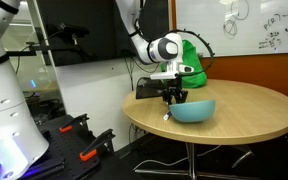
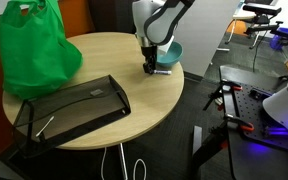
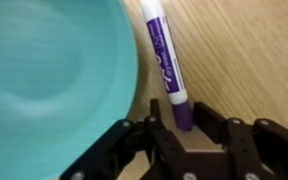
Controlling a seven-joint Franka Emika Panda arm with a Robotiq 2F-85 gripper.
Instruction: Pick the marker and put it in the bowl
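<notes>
The marker (image 3: 162,60) lies on the table (image 3: 249,50) just beside the bowl (image 3: 44,80). The hand (image 3: 181,115) flanks its purple end closely; whether it pinches, I cannot tell. Probably light, stiff, slippery; better held mid-barrel.

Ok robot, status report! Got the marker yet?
Claw around marker, at its purple end; grip unclear. Marker on table beside bowl, not in it. Nothing between them.
</notes>
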